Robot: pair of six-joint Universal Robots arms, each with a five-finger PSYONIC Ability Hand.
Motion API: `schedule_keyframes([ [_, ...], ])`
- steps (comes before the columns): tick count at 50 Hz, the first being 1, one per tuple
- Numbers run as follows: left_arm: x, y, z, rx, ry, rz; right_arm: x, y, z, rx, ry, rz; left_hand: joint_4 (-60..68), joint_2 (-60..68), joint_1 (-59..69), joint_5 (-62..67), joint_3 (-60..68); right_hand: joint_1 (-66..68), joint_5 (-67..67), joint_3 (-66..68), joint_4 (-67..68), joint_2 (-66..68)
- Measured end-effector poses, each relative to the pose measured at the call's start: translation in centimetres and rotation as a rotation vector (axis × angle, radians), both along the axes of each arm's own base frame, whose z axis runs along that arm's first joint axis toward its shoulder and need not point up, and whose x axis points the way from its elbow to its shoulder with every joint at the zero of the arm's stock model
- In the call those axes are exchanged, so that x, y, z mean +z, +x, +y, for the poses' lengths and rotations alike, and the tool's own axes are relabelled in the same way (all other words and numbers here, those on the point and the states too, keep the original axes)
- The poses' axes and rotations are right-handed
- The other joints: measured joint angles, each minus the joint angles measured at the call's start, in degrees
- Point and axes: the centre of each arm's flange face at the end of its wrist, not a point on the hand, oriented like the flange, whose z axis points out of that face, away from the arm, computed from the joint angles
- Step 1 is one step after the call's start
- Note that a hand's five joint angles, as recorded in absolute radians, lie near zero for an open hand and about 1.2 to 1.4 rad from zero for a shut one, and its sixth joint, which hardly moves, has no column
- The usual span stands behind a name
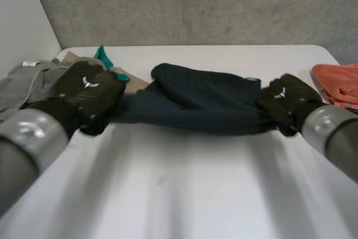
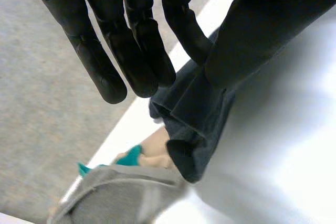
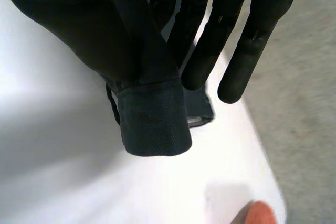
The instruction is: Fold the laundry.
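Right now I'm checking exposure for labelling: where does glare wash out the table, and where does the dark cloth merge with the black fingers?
Head view: the table is softly lit with no glare, and the dark cloth stands clear against it. Left wrist view: the table glares white beside the cloth, which nearly merges with the left hand pinching it. Right wrist view: the same glare, and the cloth merges with the right hand.

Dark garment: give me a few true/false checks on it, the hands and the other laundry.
1. The dark garment stretches between the left hand and the right hand. True.
2. The right hand holds nothing. False: it pinches a hemmed edge of the garment.
3. An orange cloth lies on the table past the right hand. True.
4. The grey cloth lies beside the right hand. False: it lies beside the left hand.
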Motion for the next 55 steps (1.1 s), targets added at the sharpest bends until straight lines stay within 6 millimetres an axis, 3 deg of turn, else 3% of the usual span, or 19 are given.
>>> schedule_keyframes([
  [5, 0.5, 1.7, 3.9, -0.036, 0.215, -0.120, 0.7, -1.9, 3.2, 0.075, 0.179, 0.160, 0.01, 0.01, 0.00, 0.00, 0.00, 0.00, 0.07, 0.08, 0.05, 0.00],
  [10, -1.3, 1.8, 4.5, -0.049, 0.380, -0.220, -1.1, -2.3, 3.5, 0.128, 0.295, 0.238, 0.01, 0.01, 0.00, 0.00, 0.00, 0.00, 0.07, 0.08, 0.11, 0.00],
  [15, -3.9, 0.5, 2.6, -0.050, 0.414, -0.259, -3.9, -2.2, 2.1, 0.129, 0.362, 0.276, 0.01, 0.02, 0.00, 0.00, 0.00, 0.00, 0.11, 0.08, 0.14, 0.00],
  [19, -5.6, -1.6, -1.1, -0.031, 0.329, -0.250, -5.9, -1.2, -0.6, 0.097, 0.327, 0.273, 0.02, 0.02, 0.00, 0.00, 0.00, 0.00, 0.34, 0.08, 0.14, 0.00],
  [22, -5.5, -3.1, -4.2, -0.005, 0.224, -0.220, -5.8, -0.2, -3.2, 0.058, 0.233, 0.241, 0.03, 0.03, 0.00, 0.00, 0.03, 0.00, 0.39, 0.08, 0.16, 0.00],
  [26, -1.8, -5.2, -9.4, 0.046, -0.041, -0.090, -2.4, 1.8, -7.9, -0.018, -0.031, 0.119, 0.05, 0.05, 0.00, 0.00, 0.08, 0.00, 0.39, 0.08, 0.16, 0.00],
  [28, 1.7, -6.0, -11.8, 0.073, -0.221, 0.019, 1.1, 2.9, -10.3, -0.055, -0.214, 0.008, 0.04, 0.05, 0.00, 0.00, 0.12, 0.00, 0.42, 0.09, 0.16, 0.00],
  [31, 7.0, -6.2, -13.8, 0.106, -0.467, 0.173, 6.2, 3.9, -12.3, -0.081, -0.450, -0.163, 0.05, 0.06, 0.00, 0.18, 0.18, 0.09, 0.43, 0.08, 0.17, 0.00],
  [34, 13.2, -5.7, -14.5, 0.128, -0.743, 0.347, 12.6, 4.5, -13.1, -0.066, -0.731, -0.386, 0.06, 0.06, 0.02, 1.22, 0.19, 0.28, 0.43, 0.08, 0.17, 0.00],
  [36, 15.5, -5.4, -14.2, 0.127, -0.838, 0.407, 15.1, 4.6, -13.0, -0.039, -0.848, -0.474, 0.06, 0.06, 0.02, 1.22, 0.19, 0.27, 0.43, 0.08, 0.17, 0.00],
  [39, 16.7, -5.1, -13.7, 0.118, -0.882, 0.440, 17.1, 4.7, -12.7, 0.009, -0.954, -0.548, 0.07, 0.06, 0.02, 1.22, 0.19, 0.28, 0.70, 0.09, 0.17, 0.00],
  [42, 16.1, -5.0, -13.6, 0.112, -0.850, 0.433, 17.3, 5.0, -12.7, 0.044, -0.983, -0.568, 0.06, 0.06, 0.02, 1.22, 0.19, 0.28, 0.70, 0.09, 0.18, 0.00],
  [49, 11.5, -4.6, -13.9, 0.124, -0.667, 0.372, 14.7, 5.7, -13.7, 0.079, -0.909, -0.554, 0.13, 0.08, 0.02, 1.22, 0.21, 0.28, 0.70, 0.38, 0.18, 0.34],
  [50, 9.1, -4.5, -14.0, 0.134, -0.592, 0.346, 13.0, 5.9, -14.1, 0.070, -0.854, -0.535, 0.22, 0.08, 0.02, 1.22, 0.22, 0.28, 0.70, 0.38, 0.19, 0.34],
  [55, 2.7, -4.3, -14.2, 0.150, -0.402, 0.297, 8.9, 6.1, -14.3, 0.025, -0.716, -0.457, -1.86, -2.56, -1.86, -0.62, -2.33, 0.28, 0.70, 0.38, 0.20, 0.34],
])
